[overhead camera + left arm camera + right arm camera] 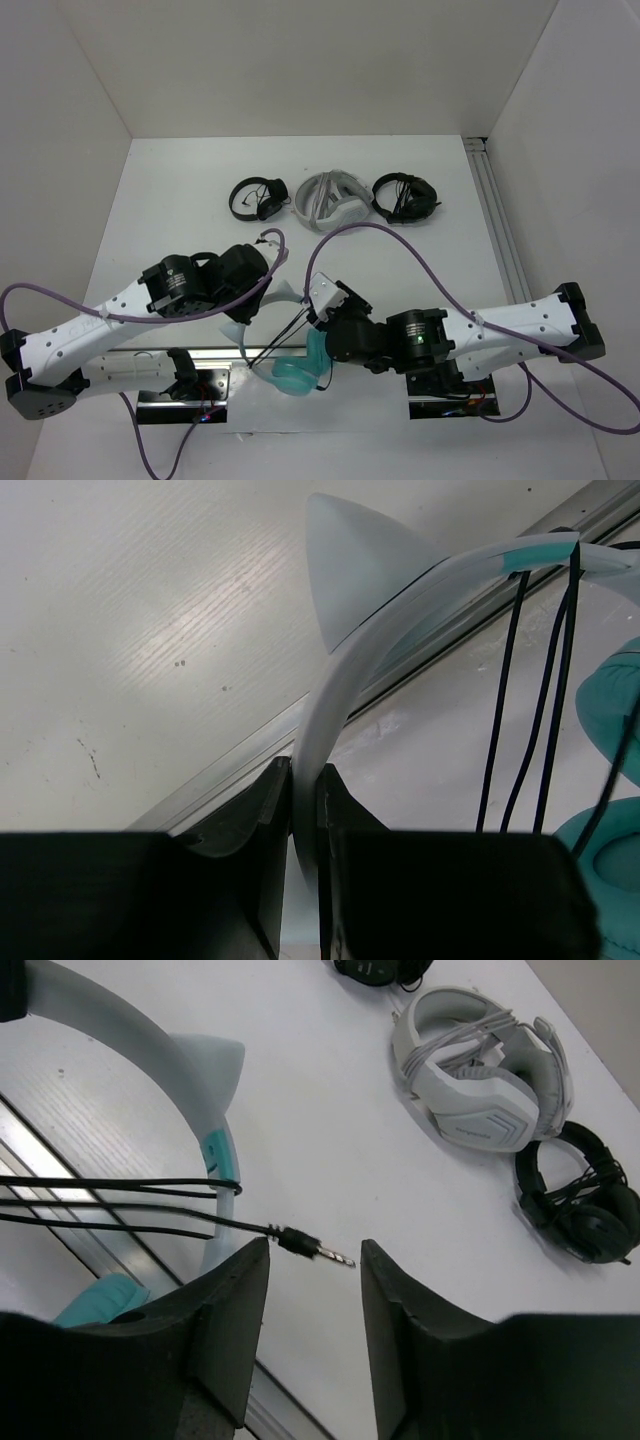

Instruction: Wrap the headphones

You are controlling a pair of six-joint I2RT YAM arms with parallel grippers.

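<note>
Clamping headphones (335,680) headband, left fingers (255,880), right fingers (225,1320) open, cups toward near side

Bright even light, glare on table (190,630), left pincer (303,780) dark, soft-focused.

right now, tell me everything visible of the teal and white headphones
The over-ear headphones with teal padded cups have a thin white plastic-looking headband bearing a pointed ear. The left hand is shut on the headband. Its black cable crosses the band in several strands; the metal-tipped plug sits unclamped inside the open right hand.
</note>
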